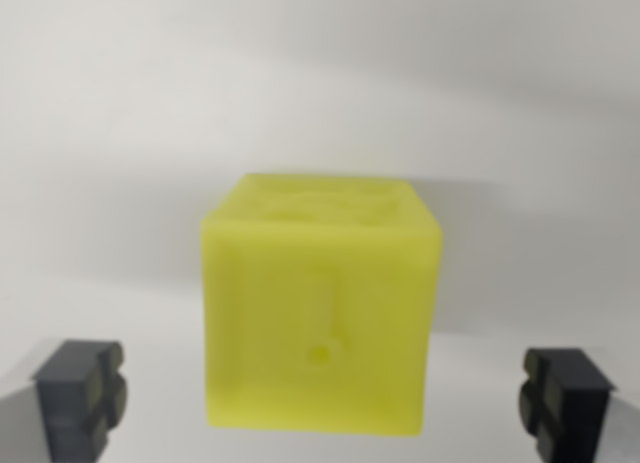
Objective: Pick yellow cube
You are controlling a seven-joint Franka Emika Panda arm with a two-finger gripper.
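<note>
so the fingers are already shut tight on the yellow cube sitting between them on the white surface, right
Not quite. In the wrist view the fingers stand wide open, with clear gaps on both sides of the yellow cube; neither touches it. The rest holds: the cube sits between them on the white surface.

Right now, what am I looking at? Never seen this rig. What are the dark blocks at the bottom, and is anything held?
This is a single picture from a camera mounted on a robot arm's wrist, looking out past its gripper. The two dark blocks in the lower corners are the gripper's fingertips, standing wide apart. Between them sits a yellow cube on a plain white surface, with a raised mark like an exclamation point on its near face. Neither fingertip touches the cube, so nothing is held yet. The picture is slightly blurred.
</note>
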